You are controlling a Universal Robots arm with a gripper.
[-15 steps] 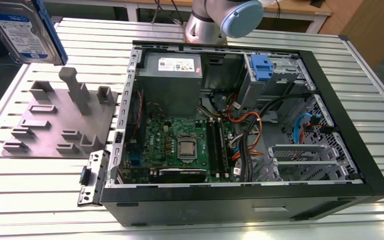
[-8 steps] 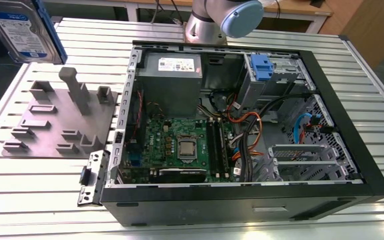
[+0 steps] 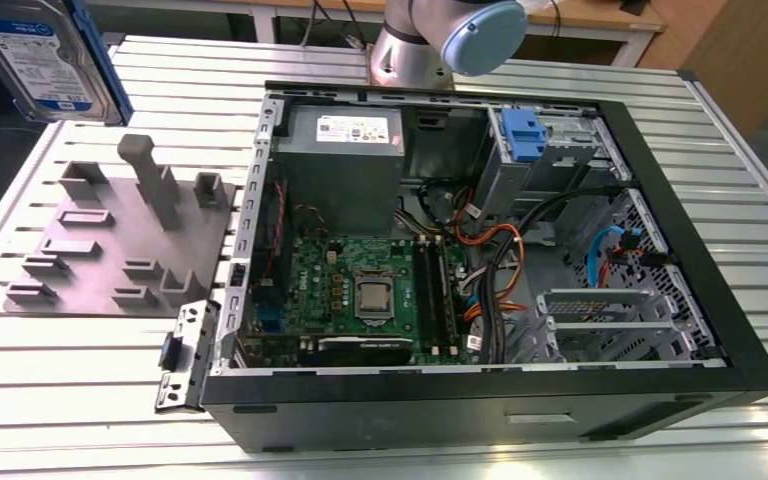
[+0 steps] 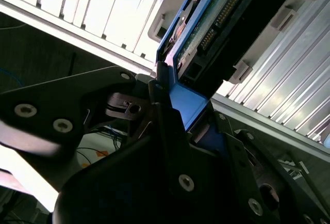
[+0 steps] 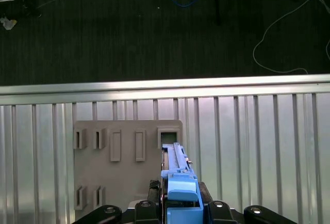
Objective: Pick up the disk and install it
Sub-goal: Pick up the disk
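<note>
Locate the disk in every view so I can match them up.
Exterior view: the disk hangs at the exterior view's upper left, beyond the table's corner.
Second wrist view: the disk, circuit board showing, clamped in the gripper.
First wrist view: the disk edge-on, before the grey slotted plate.
Shared landmark: the ribbed table.

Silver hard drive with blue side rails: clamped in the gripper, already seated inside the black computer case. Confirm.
Not seated. The exterior view shows the silver hard drive, clamped in the gripper, held outside the black computer case, at the exterior view's left.
</note>
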